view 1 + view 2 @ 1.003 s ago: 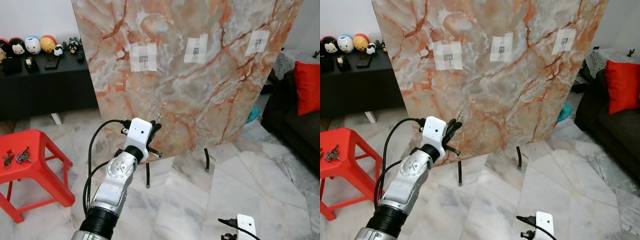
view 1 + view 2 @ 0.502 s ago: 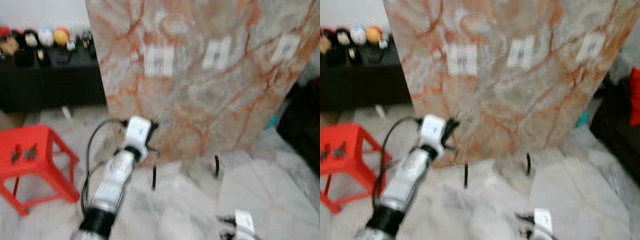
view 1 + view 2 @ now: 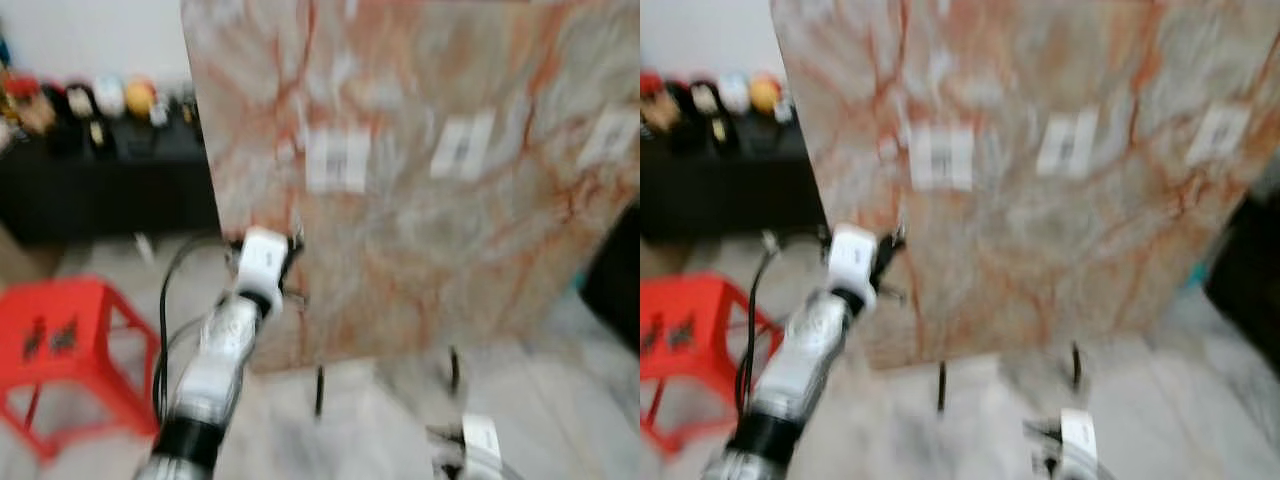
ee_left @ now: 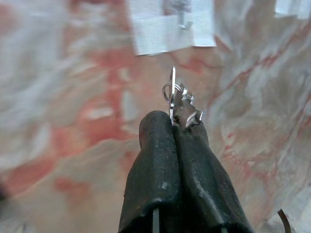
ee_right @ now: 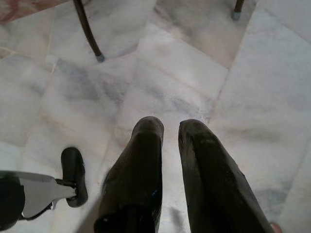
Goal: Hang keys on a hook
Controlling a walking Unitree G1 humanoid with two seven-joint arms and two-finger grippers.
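One left hand (image 4: 174,127) pinches the small silver metal keys (image 4: 179,99) below the silver hook (image 4: 181,13), upper centre, on the orange-veined marble board (image 3: 450,250); the right hand (image 5: 167,128) hangs narrowly parted.

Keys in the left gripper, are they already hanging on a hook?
No, the keys are pinched in the left gripper, apart from the hook.

Both head views, blurred, look forward and down at the marble board (image 3: 430,200) and stool (image 3: 70,330). The left wrist camera sits close to the board, facing a hook (image 4: 182,12); the right wrist camera points down at the floor (image 5: 194,73).
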